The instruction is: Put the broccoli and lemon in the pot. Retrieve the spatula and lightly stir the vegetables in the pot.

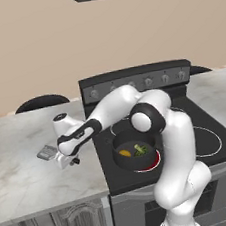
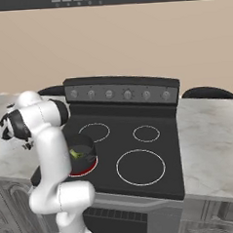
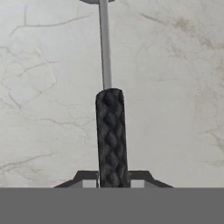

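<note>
Broccoli (image 1: 140, 149) and lemon (image 1: 125, 153) lie in the pot (image 1: 152, 158) on the stove (image 1: 209, 142). My pincer (image 3: 113, 184) flanks the spatula (image 3: 110, 131) handle over the marble tabletop (image 1: 22, 172), seemingly clenched on it.

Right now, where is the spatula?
The spatula lies on the marble counter left of the stove; in the hand view its black handle runs up between the fingers.
</note>
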{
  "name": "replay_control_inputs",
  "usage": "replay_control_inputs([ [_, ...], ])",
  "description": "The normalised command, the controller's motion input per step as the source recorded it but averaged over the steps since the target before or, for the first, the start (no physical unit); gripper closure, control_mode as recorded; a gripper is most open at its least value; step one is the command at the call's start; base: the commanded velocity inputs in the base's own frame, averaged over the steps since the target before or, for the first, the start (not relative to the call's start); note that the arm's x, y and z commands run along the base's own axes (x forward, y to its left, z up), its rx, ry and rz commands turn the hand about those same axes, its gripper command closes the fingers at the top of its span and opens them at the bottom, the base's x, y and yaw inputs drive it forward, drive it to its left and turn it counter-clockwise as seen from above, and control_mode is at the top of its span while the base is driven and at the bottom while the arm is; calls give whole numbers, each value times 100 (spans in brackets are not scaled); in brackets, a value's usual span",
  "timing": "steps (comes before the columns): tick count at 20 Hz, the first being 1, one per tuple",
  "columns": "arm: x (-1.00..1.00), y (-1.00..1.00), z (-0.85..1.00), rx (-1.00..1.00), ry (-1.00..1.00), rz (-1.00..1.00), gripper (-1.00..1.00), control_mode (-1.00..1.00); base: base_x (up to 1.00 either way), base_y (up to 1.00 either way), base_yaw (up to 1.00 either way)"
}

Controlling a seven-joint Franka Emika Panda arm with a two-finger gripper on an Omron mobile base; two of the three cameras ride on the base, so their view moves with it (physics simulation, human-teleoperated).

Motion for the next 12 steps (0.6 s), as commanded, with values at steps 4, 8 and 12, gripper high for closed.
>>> replay_control_inputs([
  [4, -32, -17, 50, 1, -2, 1, 100, -100, 0, 0, 0],
  [8, -40, -17, 76, 7, 0, 0, 100, -100, 0, 0, 0],
  [12, -40, -25, 76, 9, 0, 0, 100, -100, 0, 0, 0],
])
